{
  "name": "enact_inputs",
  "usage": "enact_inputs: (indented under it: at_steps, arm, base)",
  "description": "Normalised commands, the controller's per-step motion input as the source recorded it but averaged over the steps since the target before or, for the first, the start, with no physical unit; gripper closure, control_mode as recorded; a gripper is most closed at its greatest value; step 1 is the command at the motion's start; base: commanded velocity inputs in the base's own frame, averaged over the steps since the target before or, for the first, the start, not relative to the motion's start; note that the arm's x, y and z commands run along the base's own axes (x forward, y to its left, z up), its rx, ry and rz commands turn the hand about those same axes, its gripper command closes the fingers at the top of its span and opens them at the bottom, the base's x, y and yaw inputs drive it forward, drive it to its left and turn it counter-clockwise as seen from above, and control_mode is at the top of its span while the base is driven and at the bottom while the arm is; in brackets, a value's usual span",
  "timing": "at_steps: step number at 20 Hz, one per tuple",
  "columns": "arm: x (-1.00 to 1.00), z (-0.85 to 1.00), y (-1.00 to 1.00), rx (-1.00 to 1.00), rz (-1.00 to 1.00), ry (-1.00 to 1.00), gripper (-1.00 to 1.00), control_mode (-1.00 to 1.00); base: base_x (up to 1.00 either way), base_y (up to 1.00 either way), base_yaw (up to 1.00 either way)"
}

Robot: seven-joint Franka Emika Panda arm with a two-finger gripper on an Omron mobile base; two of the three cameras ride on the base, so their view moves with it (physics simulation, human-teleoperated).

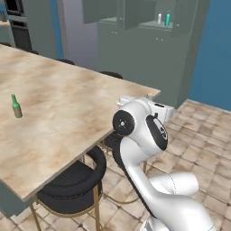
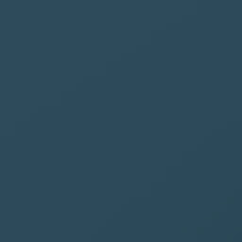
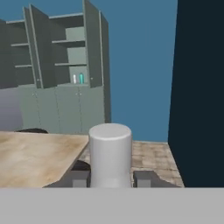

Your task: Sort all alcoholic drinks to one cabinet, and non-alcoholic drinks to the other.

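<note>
Green glass bottle (image 1: 16, 106) stands upright on the tan marbled surface (image 1: 67, 113), well in from its near edge and far from the corner beside my arm. Over to the hand view: my claw (image 3: 110, 178) is pinching a pale grey cylinder (image 3: 110, 148), one dark finger (image 3: 81, 178) on each side of it, pressed against its lower part. It stands upright in the grip, with a rounded flat top; I can't tell from here what is below that top. Beyond the surface's far corner the grey-green cabinet (image 1: 135, 49) stands with its doors swung open. On one shelf, the white bottle (image 1: 159, 18) and the teal bottle (image 1: 168, 19) stand side by side, upright, just apart. The hand view shows the same pair, white (image 3: 74, 78) and teal (image 3: 81, 78), on the lowest open shelf. A black chair (image 1: 72, 185) is tucked under the surface's near edge.
</note>
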Motion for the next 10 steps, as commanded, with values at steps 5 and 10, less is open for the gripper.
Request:
enact_inputs:
  at_steps: [5,10]
  arm:
    - [0.00,0.00,0.00,0.00,0.00,0.00,1.00,1.00]
    - [0.00,0.00,0.00,0.00,0.00,0.00,1.00,1.00]
  base:
    - [0.33,-0.88,0.29]
    - [0.35,-0.87,0.29]
